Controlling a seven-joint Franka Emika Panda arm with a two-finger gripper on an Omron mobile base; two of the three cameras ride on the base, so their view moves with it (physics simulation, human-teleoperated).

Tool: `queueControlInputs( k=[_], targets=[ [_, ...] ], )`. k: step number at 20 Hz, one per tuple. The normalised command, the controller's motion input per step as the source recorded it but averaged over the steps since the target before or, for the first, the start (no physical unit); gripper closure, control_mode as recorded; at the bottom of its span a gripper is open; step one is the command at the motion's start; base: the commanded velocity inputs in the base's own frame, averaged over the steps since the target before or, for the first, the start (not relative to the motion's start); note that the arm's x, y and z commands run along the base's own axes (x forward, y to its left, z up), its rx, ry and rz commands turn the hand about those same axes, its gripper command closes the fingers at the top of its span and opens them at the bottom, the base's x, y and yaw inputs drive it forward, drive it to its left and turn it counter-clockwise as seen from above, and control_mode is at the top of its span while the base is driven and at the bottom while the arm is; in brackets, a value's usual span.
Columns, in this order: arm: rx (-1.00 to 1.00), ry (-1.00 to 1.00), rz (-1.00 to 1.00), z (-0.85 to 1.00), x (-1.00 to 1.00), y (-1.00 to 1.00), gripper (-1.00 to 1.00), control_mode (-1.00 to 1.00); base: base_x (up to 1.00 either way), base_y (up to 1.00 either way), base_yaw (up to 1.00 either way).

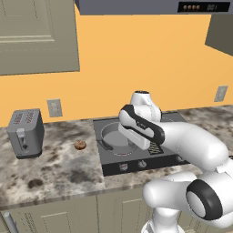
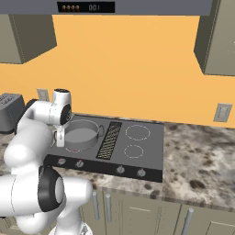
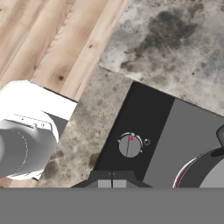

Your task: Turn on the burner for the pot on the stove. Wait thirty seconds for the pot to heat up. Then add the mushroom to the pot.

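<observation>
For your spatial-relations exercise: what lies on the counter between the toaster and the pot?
In the left base view, the mushroom sits on the marbled counter between the toaster and the pot, nearer the stove; otherwise that stretch is bare.

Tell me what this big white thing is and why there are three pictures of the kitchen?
That white thing is a robot arm in a pretend computer kitchen. Two pictures come from cameras riding behind it, one on its left and one on its right. The third comes from a camera on its hand, looking down. The hand hangs over the front corner of the black stove, just above a round knob. A grey pot sits on the stove, with a red glow at its rim. On the counter lie a small brown mushroom and a toaster. Its fingers hold nothing that I can see.
</observation>
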Motion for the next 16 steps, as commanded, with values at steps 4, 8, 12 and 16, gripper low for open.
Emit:
queueControlInputs(
  k=[4,8,12,16],
  targets=[
    [0.00,0.00,0.00,0.00,0.00,0.00,1.00,-1.00,0.00,0.00,0.00],
    [0.00,0.00,0.00,0.00,0.00,0.00,1.00,-1.00,0.00,0.00,0.00],
    [0.00,0.00,0.00,0.00,0.00,0.00,1.00,-1.00,0.00,0.00,0.00],
    [0.00,0.00,0.00,0.00,0.00,0.00,1.00,-1.00,0.00,0.00,0.00]
  ],
)
